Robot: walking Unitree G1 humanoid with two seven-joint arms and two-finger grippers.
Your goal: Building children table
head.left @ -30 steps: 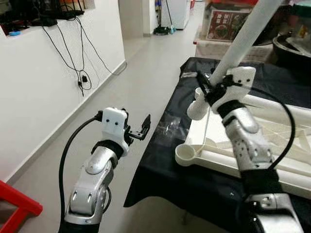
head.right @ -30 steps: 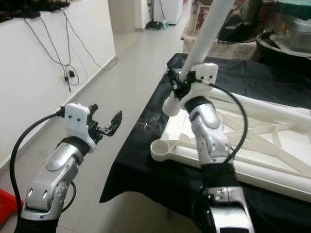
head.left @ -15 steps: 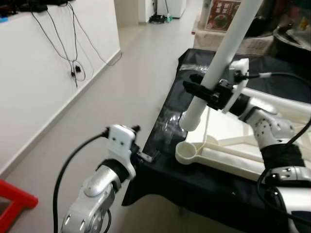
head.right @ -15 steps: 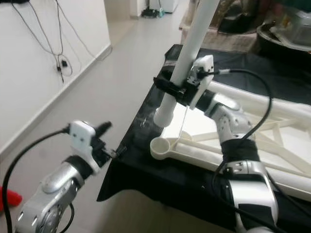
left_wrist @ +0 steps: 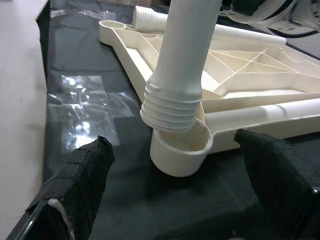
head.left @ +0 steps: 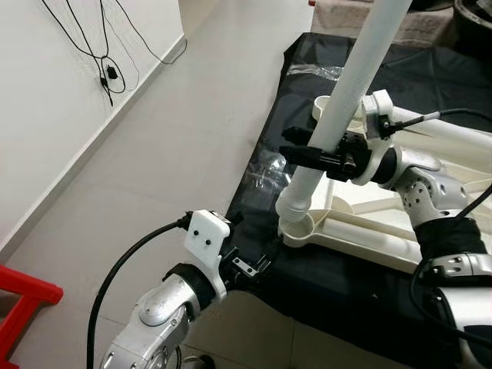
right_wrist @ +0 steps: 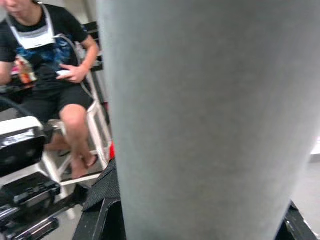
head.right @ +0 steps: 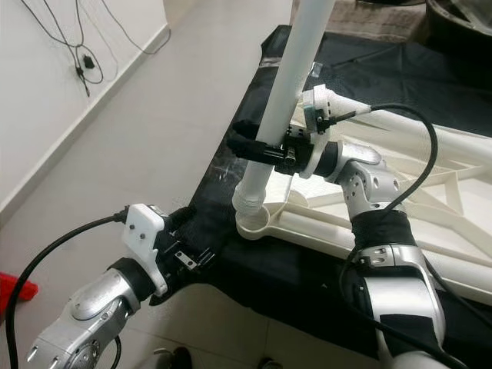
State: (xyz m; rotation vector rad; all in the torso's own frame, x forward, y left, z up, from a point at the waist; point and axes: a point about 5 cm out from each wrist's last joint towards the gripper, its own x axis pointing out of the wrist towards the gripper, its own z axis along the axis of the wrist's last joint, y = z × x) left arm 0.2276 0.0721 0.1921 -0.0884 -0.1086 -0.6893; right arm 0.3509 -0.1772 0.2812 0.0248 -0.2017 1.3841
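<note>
A white plastic table top (head.left: 430,231) lies upside down on a counter (head.left: 346,284) covered with black cloth, its ribbed underside facing up. At the corner nearest the robot is a round cup-shaped socket (left_wrist: 182,147). The right gripper (head.left: 311,156) reaches in from the right, its two black fingers clamped around a long white table leg (head.left: 350,92) partway up the tube. The leg stands steeply, leaning a little to the right at its top, and its ridged, threaded lower end (left_wrist: 170,110) sits just above the socket's mouth, slightly off to one side and not yet seated. A second white leg (left_wrist: 210,30) lies along the far edge of the table top. The left gripper (head.left: 250,265) hovers low at the counter's near edge, just in front of the socket; in its wrist view its fingers (left_wrist: 80,172) are spread wide apart, with the socket between them. The floor (head.left: 177,146) beside the counter is pale tile, with a white wall (head.left: 46,115) and hanging black cables (head.left: 108,69) to the left. In the right wrist view, a person (right_wrist: 45,60) sits on a white chair beyond the leg.
</note>
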